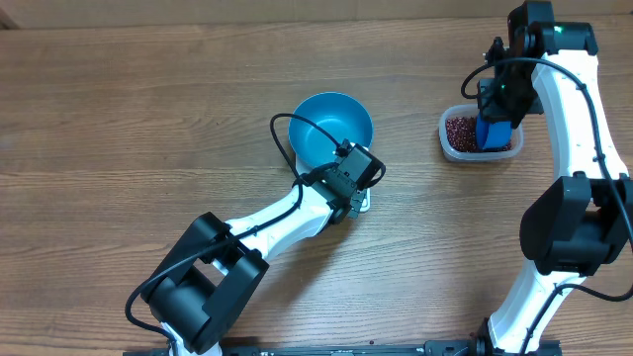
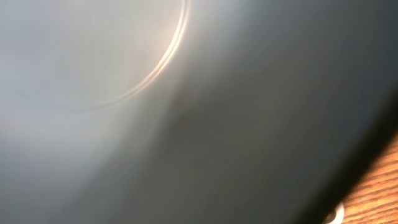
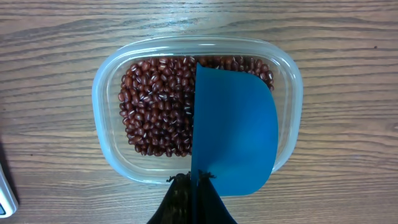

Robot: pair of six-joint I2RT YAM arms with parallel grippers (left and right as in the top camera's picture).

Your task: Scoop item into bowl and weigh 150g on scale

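The round blue bowl (image 1: 326,127) sits mid-table, empty as far as I can see. My left gripper (image 1: 353,176) is at its near right rim, shut on it. The left wrist view is filled by the bowl's blurred surface (image 2: 124,93), and the fingers are hidden there. Only a white sliver of the scale (image 1: 364,205) shows beneath that gripper. My right gripper (image 3: 194,177) is shut on a blue scoop (image 3: 236,130), which hangs over the right half of a clear tub (image 3: 102,124). The tub holds dark red-brown beans (image 3: 158,106). Overhead, the scoop (image 1: 494,133) stands in the tub (image 1: 447,138).
The left arm (image 1: 267,222) stretches from the near left edge toward the bowl. The right arm (image 1: 579,148) runs along the right side. Bare wood tabletop (image 1: 148,109) spreads to the left and between bowl and tub.
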